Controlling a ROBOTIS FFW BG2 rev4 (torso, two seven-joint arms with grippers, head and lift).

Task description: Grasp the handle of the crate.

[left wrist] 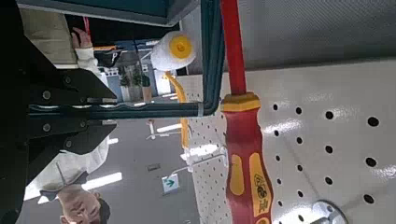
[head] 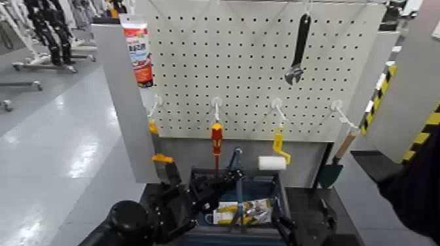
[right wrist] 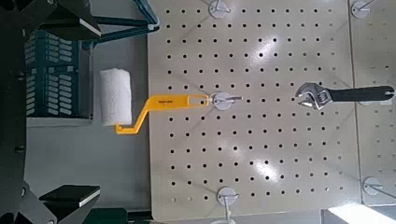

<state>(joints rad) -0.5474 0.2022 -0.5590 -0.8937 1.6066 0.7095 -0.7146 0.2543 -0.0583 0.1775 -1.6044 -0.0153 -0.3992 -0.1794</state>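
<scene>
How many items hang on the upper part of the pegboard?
2: a red-and-white tube at far left, and an adjustable wrench toward the right; neither is hidden.

I have a dark, glossy desk (head: 308,200) low in front of me, its bare top showing on both sides of what stands there. Directly on it I see the blue-grey crate (head: 280,203), upright, between the left and right edges and close to the far edge. A strip of dark top runs from the crate towards the far right corner
</scene>
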